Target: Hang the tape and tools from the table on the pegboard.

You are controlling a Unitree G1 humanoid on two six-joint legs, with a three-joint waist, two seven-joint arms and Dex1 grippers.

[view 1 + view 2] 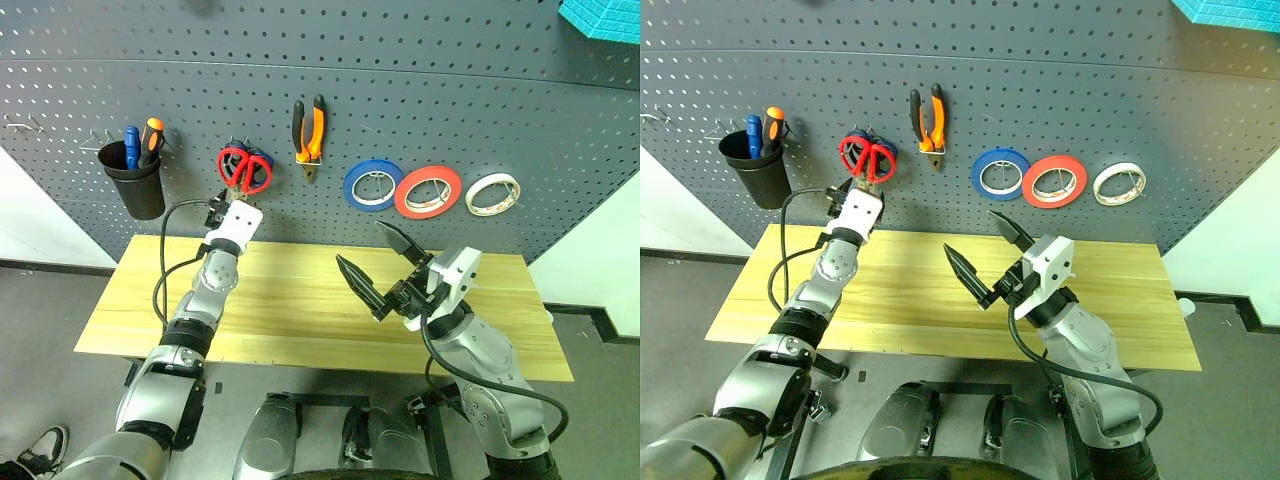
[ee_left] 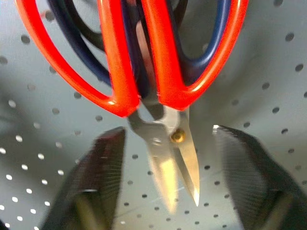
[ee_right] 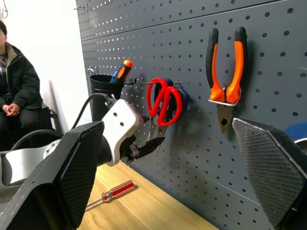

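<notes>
The red-handled scissors [image 1: 245, 168] hang on a hook of the dark pegboard [image 1: 420, 90], in front of a blue-handled pair. My left gripper [image 2: 169, 130] is open just below the handles, one finger on each side of the hanging blades and not touching them. The orange-and-black pliers [image 1: 308, 135] hang to their right, and the red-orange tape [image 1: 428, 192] hangs further right. A slim red-handled screwdriver [image 3: 112, 191] lies on the wooden table [image 1: 300, 310] under my left hand. My right gripper [image 1: 360, 243] hovers open and empty over the table's middle.
A black cup [image 1: 135, 180] with blue and orange-handled screwdrivers hangs at the left of the board. A blue roll [image 1: 372, 186] and a white roll [image 1: 492, 193] flank the red tape. A person [image 3: 14, 96] sits beyond the table's left end.
</notes>
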